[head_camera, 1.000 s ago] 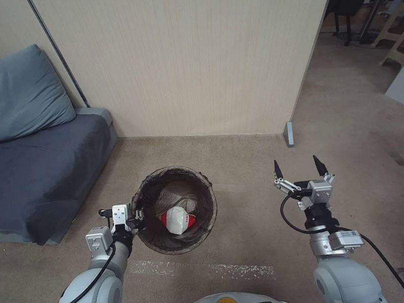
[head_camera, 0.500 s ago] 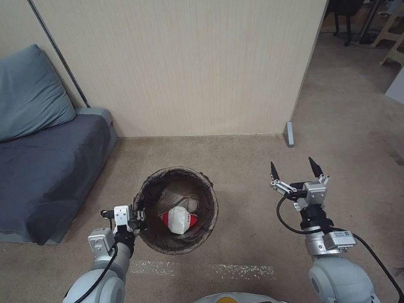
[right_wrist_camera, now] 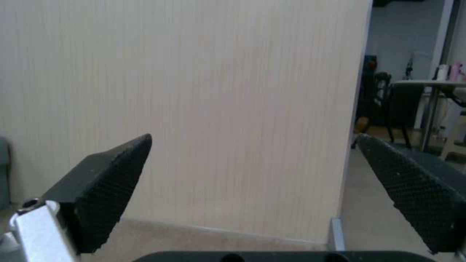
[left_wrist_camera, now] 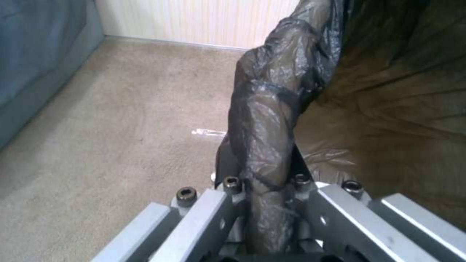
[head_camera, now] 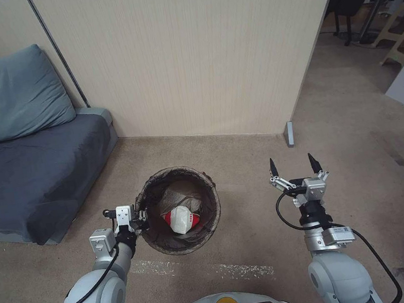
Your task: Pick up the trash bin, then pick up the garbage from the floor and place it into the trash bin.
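your left gripper [head_camera: 140, 220] reaches forward from a bent elbow, its fingers clamped on the near-left rim of the trash bin [head_camera: 210, 216], pinching the dark bag [left_wrist_camera: 267, 120] folded over that rim above the floor [head_camera: 256, 244]. a red-and-white carton [head_camera: 180, 219] lies inside the bin. your right gripper [head_camera: 291, 165] is held out level, well right of the bin, fingers [right_wrist_camera: 104, 189] spread wide and holding nothing, pointing at the wall [right_wrist_camera: 233, 91].

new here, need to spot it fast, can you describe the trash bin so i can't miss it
Start at the pale panelled wall beside the blue sofa; the trash bin is just in front of it, above the carpet. It is round, lined with a dark bag, holds a red-and-white carton, and the left gripper pinches its rim.
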Robot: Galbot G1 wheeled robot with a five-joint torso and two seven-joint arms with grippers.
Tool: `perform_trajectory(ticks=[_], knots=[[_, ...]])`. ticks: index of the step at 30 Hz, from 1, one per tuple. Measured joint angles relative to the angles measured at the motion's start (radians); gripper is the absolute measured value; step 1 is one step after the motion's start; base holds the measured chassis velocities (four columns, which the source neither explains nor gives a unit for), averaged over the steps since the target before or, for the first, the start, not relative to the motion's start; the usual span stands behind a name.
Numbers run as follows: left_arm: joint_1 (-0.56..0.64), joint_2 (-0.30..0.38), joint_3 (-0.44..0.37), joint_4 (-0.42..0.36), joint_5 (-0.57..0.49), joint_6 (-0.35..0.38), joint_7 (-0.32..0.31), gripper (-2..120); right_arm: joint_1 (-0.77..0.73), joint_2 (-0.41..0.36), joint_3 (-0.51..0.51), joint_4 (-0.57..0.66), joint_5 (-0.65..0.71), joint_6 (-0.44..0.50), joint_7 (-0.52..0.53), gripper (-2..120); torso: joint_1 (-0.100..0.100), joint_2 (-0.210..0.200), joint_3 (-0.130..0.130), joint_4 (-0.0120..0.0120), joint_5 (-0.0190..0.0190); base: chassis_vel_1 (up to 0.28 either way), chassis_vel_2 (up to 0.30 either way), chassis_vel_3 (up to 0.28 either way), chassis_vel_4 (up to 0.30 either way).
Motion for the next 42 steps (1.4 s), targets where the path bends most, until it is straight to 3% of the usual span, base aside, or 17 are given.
perform_trajectory(ticks=[17, 42], knots=[[0.003, -0.003, 0.0, -0.006, 0.001, -0.002, 0.003, 0, 0.005, -0.007, -0.001, 0.001, 0.003, -0.001, -0.003, 100, 0.0, 0.0, 0.0, 0.0, 0.0, 0.041, 0.039, 0.043, 0.043], [0.005, -0.002, -0.003, -0.013, 0.005, 0.003, 0.009, 0, 0.022, -0.008, -0.021, -0.008, 0.028, 0.014, -0.021, 100, 0.0, 0.0, 0.0, 0.0001, -0.0001, 0.111, 0.112, 0.117, 0.107]])
